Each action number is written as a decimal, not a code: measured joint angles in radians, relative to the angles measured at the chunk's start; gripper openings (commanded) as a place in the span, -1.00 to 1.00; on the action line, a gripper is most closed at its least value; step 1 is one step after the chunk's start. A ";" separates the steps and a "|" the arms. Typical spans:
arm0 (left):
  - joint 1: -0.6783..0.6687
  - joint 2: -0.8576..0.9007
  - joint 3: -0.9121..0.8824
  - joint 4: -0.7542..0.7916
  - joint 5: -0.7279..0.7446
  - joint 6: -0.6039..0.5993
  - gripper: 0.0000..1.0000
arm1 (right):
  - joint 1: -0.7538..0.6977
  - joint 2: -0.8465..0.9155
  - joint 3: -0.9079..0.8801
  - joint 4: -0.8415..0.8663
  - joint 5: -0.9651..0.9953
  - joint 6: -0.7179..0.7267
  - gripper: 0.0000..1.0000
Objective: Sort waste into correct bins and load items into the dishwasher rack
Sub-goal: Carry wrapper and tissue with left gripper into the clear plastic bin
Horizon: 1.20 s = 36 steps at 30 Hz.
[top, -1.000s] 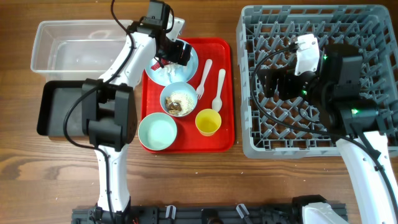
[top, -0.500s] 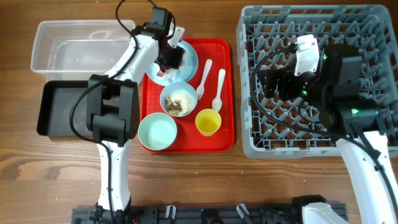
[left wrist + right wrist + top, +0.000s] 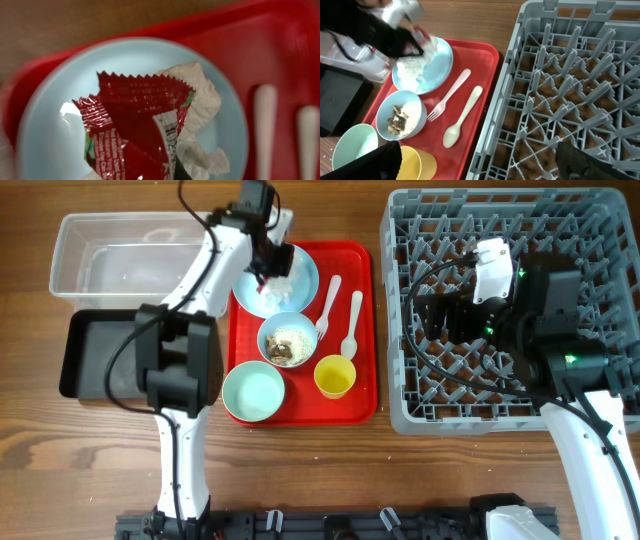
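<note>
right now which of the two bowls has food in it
The pale blue-white bowl, holding brown and white scraps; the mint green bowl beside it is empty.

Brown wooden surface (image 3: 330, 470): clear rectangular plastic tub (image 3: 120, 265) in the back-left corner, shallow black rectangular tray (image 3: 95, 355) just in front, flat red serving tray (image 3: 365, 300) mid-surface, big grey plastic crate (image 3: 560, 210) at the right edge.

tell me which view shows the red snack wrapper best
Left wrist: the wrapper shows large, zigzag edge clear, over the tissue and blue plate. Overhead and right wrist: the left arm hides nearly all of it.
</note>
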 measured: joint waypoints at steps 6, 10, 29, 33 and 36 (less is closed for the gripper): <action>0.071 -0.210 0.084 -0.033 0.000 -0.006 -0.92 | 0.000 0.000 0.000 0.000 0.000 0.000 1.00; 0.188 -0.273 0.103 -0.090 -0.001 -0.010 -0.92 | 0.000 0.000 0.000 0.000 0.000 0.000 0.99; 0.393 -0.067 0.089 -0.161 -0.004 -0.027 1.00 | 0.000 0.002 0.000 -0.002 0.000 0.000 0.99; 0.385 -0.103 0.089 -0.192 0.032 -0.027 0.79 | 0.000 0.002 0.000 -0.002 0.000 0.000 0.99; 0.352 -0.174 0.088 -0.215 0.091 -0.044 0.93 | 0.000 0.002 0.000 -0.002 0.000 0.000 0.99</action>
